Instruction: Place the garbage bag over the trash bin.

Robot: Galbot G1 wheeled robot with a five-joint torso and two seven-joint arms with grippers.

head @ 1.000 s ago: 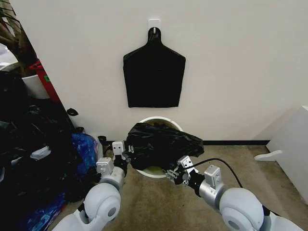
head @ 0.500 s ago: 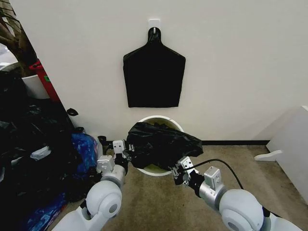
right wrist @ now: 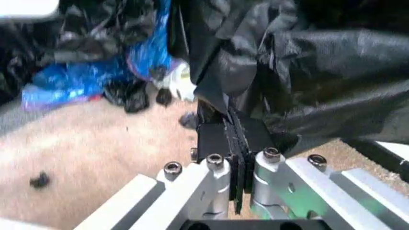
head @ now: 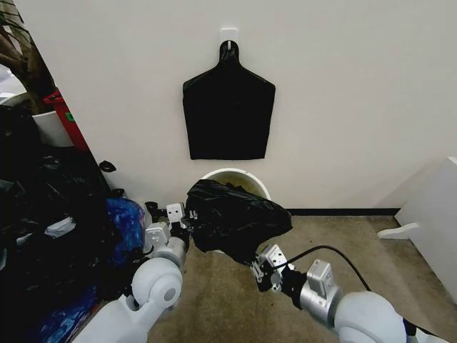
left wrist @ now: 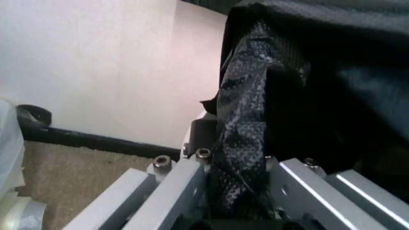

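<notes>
The garbage bag (head: pixel 235 218) is a wrinkly black sheet stretched between my two grippers, hanging over the front of the trash bin (head: pixel 243 177), whose white far rim shows behind it. My left gripper (head: pixel 184 218) is shut on the bag's left edge; the left wrist view shows a bunched fold of the garbage bag (left wrist: pixel 243 143) pinched between the jaws. My right gripper (head: pixel 263 263) is shut on the bag's lower right edge, nearer to me than the bin. In the right wrist view the garbage bag (right wrist: pixel 307 62) spreads out from the pinched hem.
A flat black bundle (head: pixel 228 114) hangs from a wall hook above the bin. A blue plastic bag (head: pixel 125 218) and a heap of black bags (head: pixel 50 229) lie at the left. White furniture (head: pixel 432 221) stands at the right. Tan carpet (head: pixel 364 236) lies right of the bin.
My right gripper has pulled back toward me and leftward with the bag's edge, drawing the bag down in front of the bin. The left gripper has barely moved.
</notes>
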